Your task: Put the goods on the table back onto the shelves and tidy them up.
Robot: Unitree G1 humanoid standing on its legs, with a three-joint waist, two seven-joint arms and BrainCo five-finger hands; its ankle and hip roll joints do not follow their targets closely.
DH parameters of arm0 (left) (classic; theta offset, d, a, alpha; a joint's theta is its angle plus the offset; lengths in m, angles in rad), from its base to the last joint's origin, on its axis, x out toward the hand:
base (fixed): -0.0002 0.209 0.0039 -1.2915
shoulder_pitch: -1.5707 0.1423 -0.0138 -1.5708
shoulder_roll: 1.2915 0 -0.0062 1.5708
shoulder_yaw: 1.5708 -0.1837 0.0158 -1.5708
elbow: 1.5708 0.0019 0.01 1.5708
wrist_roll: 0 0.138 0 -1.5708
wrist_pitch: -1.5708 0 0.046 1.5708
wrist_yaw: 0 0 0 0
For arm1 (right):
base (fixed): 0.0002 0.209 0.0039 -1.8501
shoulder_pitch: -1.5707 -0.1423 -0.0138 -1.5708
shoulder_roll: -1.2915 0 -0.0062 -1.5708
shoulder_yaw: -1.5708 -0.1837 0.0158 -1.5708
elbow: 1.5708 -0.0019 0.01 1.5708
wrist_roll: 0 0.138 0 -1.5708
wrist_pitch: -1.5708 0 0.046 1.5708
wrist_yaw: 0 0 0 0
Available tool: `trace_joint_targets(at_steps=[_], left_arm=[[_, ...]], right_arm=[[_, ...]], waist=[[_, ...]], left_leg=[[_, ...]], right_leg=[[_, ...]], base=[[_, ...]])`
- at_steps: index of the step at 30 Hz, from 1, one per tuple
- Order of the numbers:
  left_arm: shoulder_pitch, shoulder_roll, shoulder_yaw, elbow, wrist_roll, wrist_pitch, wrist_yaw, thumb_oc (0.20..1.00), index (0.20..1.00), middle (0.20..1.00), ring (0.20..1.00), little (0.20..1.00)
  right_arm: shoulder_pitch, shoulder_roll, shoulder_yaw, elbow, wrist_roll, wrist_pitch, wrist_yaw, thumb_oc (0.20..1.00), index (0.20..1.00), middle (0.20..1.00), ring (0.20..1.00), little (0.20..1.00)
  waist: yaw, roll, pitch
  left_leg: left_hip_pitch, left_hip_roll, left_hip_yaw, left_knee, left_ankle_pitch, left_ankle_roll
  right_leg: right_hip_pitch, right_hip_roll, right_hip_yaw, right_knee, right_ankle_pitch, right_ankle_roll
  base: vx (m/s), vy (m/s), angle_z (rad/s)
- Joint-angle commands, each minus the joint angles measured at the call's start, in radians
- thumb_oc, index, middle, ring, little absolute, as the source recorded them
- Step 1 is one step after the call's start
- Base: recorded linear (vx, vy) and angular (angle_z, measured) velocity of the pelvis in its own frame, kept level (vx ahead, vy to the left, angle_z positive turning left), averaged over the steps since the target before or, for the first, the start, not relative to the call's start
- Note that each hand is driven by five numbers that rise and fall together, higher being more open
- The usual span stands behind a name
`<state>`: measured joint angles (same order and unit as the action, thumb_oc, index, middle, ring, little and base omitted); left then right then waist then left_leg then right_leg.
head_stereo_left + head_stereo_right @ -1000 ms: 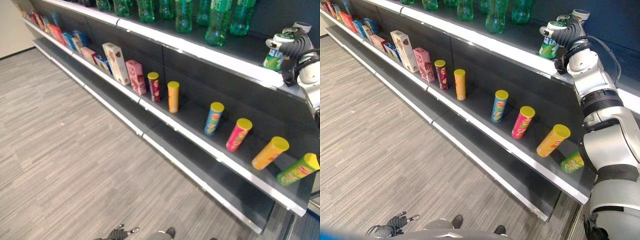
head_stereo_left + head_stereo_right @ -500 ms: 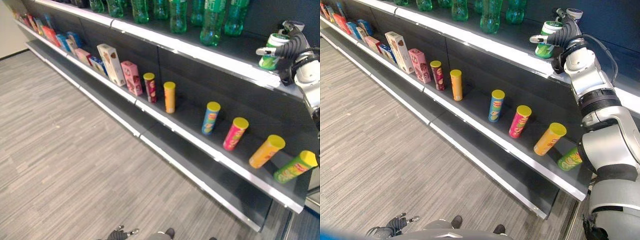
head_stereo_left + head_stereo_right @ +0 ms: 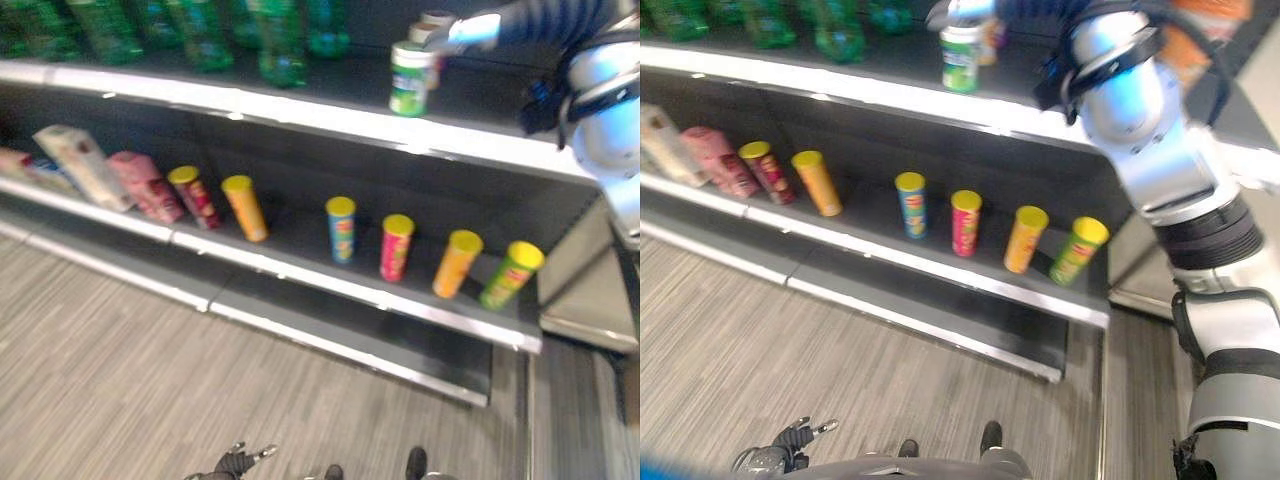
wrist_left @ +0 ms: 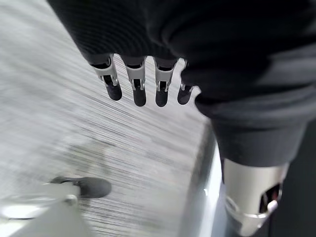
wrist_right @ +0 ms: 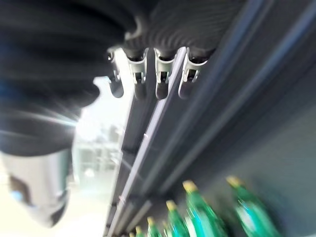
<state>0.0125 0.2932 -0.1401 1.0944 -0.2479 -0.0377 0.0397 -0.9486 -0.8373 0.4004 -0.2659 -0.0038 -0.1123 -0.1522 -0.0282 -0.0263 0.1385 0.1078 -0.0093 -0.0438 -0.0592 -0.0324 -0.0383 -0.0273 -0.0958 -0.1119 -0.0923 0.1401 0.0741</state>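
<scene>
A green and white can [image 3: 410, 78] stands upright on the top shelf [image 3: 330, 112], near its front edge, with a second can [image 3: 436, 18] behind it. My right hand [image 3: 478, 28] hovers just to the right of the can and above it, apart from it. In the right wrist view its fingers [image 5: 163, 79] are straight and hold nothing, with green bottles [image 5: 197, 217] past them. My left hand [image 3: 236, 462] hangs low over the floor, its fingers [image 4: 139, 89] straight and empty.
Green bottles [image 3: 280, 45] line the top shelf to the left of the can. On the middle shelf [image 3: 300, 270] stand several chip tubes, among them blue [image 3: 341, 228], pink [image 3: 396, 246] and orange [image 3: 456, 262], plus boxes [image 3: 140, 184] further left. The bottom shelf [image 3: 350, 330] is bare.
The camera has swung, shifting the whole picture. My right hand, which was round the green can a second ago, has let go and drawn off to the can's right; the can stays upright.
</scene>
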Motion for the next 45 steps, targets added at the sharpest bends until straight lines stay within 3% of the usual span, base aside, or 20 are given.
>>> trace_joint_targets(at_steps=[1, 3, 5, 6, 7, 10, 11, 13, 16, 19, 22, 27, 30, 33, 36, 45], left_arm=[[-0.047, 0.057, -0.008, 0.023, 0.054, -0.031, 0.001, 1.000, 1.000, 1.000, 1.000, 1.000], [-0.053, 0.058, -0.017, 0.012, 0.065, -0.034, -0.002, 1.000, 1.000, 1.000, 1.000, 1.000], [-0.097, 0.053, -0.069, -0.011, 0.132, -0.042, -0.003, 1.000, 1.000, 1.000, 1.000, 1.000], [-0.105, 0.050, -0.079, -0.021, 0.148, -0.043, -0.006, 1.000, 1.000, 1.000, 1.000, 1.000], [-0.126, 0.055, -0.085, -0.043, 0.156, -0.042, -0.006, 1.000, 1.000, 1.000, 1.000, 1.000], [-0.138, 0.060, -0.087, -0.055, 0.160, -0.043, -0.005, 1.000, 1.000, 1.000, 1.000, 1.000], [-0.142, 0.063, -0.081, -0.076, 0.162, -0.037, -0.008, 1.000, 1.000, 1.000, 1.000, 1.000], [-0.136, 0.064, -0.073, -0.099, 0.160, -0.038, -0.012, 1.000, 1.000, 1.000, 1.000, 1.000], [-0.113, 0.061, -0.065, -0.109, 0.165, -0.040, -0.022, 1.000, 1.000, 1.000, 1.000, 1.000], [-0.096, 0.053, -0.069, -0.113, 0.184, -0.041, -0.031, 1.000, 1.000, 1.000, 1.000, 1.000], [-0.089, 0.047, -0.057, -0.095, 0.193, -0.036, -0.026, 1.000, 1.000, 1.000, 1.000, 1.000], [-0.104, 0.021, -0.049, -0.103, 0.183, -0.039, -0.018, 1.000, 1.000, 1.000, 1.000, 1.000], [-0.104, 0.015, -0.052, -0.099, 0.183, -0.039, -0.014, 1.000, 1.000, 1.000, 1.000, 1.000], [-0.106, 0.011, -0.052, -0.099, 0.169, -0.036, -0.012, 1.000, 1.000, 1.000, 1.000, 1.000], [-0.098, 0.010, -0.050, -0.086, 0.160, -0.032, -0.016, 1.000, 1.000, 1.000, 1.000, 1.000], [-0.068, 0.013, -0.038, -0.057, 0.140, -0.014, -0.015, 1.000, 1.000, 1.000, 1.000, 1.000]], right_arm=[[-0.092, -0.081, 0.014, 0.049, -0.043, -0.059, 0.071, 1.000, 1.000, 1.000, 1.000, 1.000], [-0.067, -0.086, 0.007, 0.027, -0.044, -0.061, 0.084, 1.000, 1.000, 1.000, 1.000, 1.000], [0.051, -0.106, -0.031, -0.059, -0.039, -0.073, 0.110, 1.000, 1.000, 1.000, 1.000, 1.000], [0.095, -0.094, -0.057, -0.073, -0.037, -0.077, 0.112, 1.000, 1.000, 1.000, 1.000, 1.000], [0.161, -0.088, -0.101, -0.100, -0.055, -0.077, 0.107, 1.000, 1.000, 1.000, 1.000, 1.000], [0.209, -0.085, -0.137, -0.113, -0.067, -0.077, 0.102, 1.000, 1.000, 1.000, 1.000, 1.000], [0.268, -0.072, -0.193, -0.136, -0.072, -0.074, 0.094, 1.000, 1.000, 1.000, 1.000, 1.000], [0.350, -0.062, -0.270, -0.150, -0.070, -0.078, 0.078, 1.000, 1.000, 1.000, 1.000, 1.000], [0.427, -0.068, -0.351, -0.153, -0.074, -0.077, 0.067, 1.000, 1.000, 1.000, 1.000, 1.000], [0.494, -0.083, -0.414, -0.157, -0.093, -0.071, 0.061, 1.000, 1.000, 1.000, 1.000, 1.000], [0.567, -0.119, -0.502, -0.143, -0.120, -0.054, 0.033, 1.000, 1.000, 1.000, 1.000, 1.000], [0.727, -0.103, -0.675, -0.144, -0.118, -0.044, -0.011, 1.000, 1.000, 1.000, 1.000, 1.000], [0.759, -0.085, -0.713, -0.141, -0.089, -0.049, -0.020, 1.000, 1.000, 1.000, 1.000, 1.000], [0.760, -0.068, -0.699, -0.089, -0.039, -0.043, -0.020, 1.000, 1.000, 1.000, 1.000, 1.000], [0.752, -0.030, -0.640, 0.006, 0.108, -0.038, 0.022, 1.000, 1.000, 1.000, 1.000, 1.000], [0.701, -0.037, -0.546, 0.209, 0.185, 0.002, 0.035, 1.000, 1.000, 1.000, 1.000, 1.000]], waist=[[0.017, -0.038, -0.003], [0.003, -0.040, 0.000], [-0.074, -0.046, 0.027], [-0.092, -0.045, 0.039], [-0.106, -0.047, 0.060], [-0.105, -0.044, 0.071], [-0.108, -0.037, 0.083], [-0.106, -0.038, 0.074], [-0.099, -0.048, 0.052], [-0.090, -0.057, 0.038], [-0.103, -0.060, 0.021], [-0.133, -0.046, 0.005], [-0.139, -0.037, 0.004], [-0.139, -0.029, 0.004], [-0.124, -0.022, 0.005], [-0.076, -0.014, 0.006]], left_leg=[[-0.070, 0.040, 0.053, 0.127, -0.132, -0.007], [-0.065, 0.040, 0.070, 0.124, -0.137, -0.003], [-0.038, 0.049, 0.153, 0.107, -0.144, 0.018], [-0.034, 0.054, 0.173, 0.102, -0.144, 0.022], [-0.031, 0.066, 0.214, 0.103, -0.142, 0.025], [-0.033, 0.075, 0.242, 0.112, -0.145, 0.026], [-0.037, 0.095, 0.287, 0.134, -0.150, 0.031], [-0.049, 0.108, 0.344, 0.145, -0.152, 0.031], [-0.062, 0.111, 0.385, 0.160, -0.159, 0.032], [-0.069, 0.105, 0.399, 0.166, -0.164, 0.032], [-0.069, 0.117, 0.414, 0.176, -0.165, 0.020], [-0.050, 0.144, 0.396, 0.144, -0.134, -0.009], [-0.039, 0.153, 0.389, 0.129, -0.124, -0.017], [-0.027, 0.162, 0.381, 0.115, -0.112, -0.027], [-0.019, 0.171, 0.370, 0.101, -0.098, -0.039], [-0.020, 0.182, 0.330, 0.081, -0.067, -0.060]], right_leg=[[0.071, -0.077, 0.095, 0.123, -0.245, 0.105], [0.058, -0.077, 0.119, 0.132, -0.238, 0.109], [-0.004, -0.060, 0.191, 0.192, -0.211, 0.139], [-0.026, -0.057, 0.192, 0.209, -0.203, 0.145], [-0.064, -0.059, 0.158, 0.242, -0.189, 0.157], [-0.072, -0.070, 0.115, 0.255, -0.195, 0.157], [-0.055, -0.102, 0.031, 0.273, -0.222, 0.138], [-0.024, -0.145, -0.021, 0.261, -0.220, 0.120], [0.004, -0.185, -0.029, 0.226, -0.169, 0.137], [0.026, -0.201, -0.027, 0.186, -0.151, 0.152], [0.037, -0.186, -0.003, 0.126, -0.162, 0.162], [0.057, -0.140, 0.000, 0.097, -0.206, 0.138], [0.068, -0.128, -0.007, 0.096, -0.221, 0.129], [0.080, -0.117, -0.016, 0.097, -0.235, 0.120], [0.098, -0.107, -0.035, 0.098, -0.252, 0.109], [0.142, -0.092, -0.095, 0.094, -0.278, 0.092]], base=[[-0.03, 0.158, -1.23], [-0.03, 0.140, -0.95], [-0.10, 0.220, -0.62], [-0.19, 0.160, -0.11], [-0.12, 0.065, -0.53], [-0.11, 0.032, -1.39], [-0.12, -0.008, -1.37], [-0.14, -0.023, -1.37], [-0.06, -0.062, -0.92], [0.01, -0.067, -0.57], [0.02, -0.115, -0.41], [0.05, -0.130, -0.24], [0.03, -0.092, 0.17], [0.02, -0.084, 0.15], [0.02, -0.077, 0.13], [0.01, -0.054, 0.21]])
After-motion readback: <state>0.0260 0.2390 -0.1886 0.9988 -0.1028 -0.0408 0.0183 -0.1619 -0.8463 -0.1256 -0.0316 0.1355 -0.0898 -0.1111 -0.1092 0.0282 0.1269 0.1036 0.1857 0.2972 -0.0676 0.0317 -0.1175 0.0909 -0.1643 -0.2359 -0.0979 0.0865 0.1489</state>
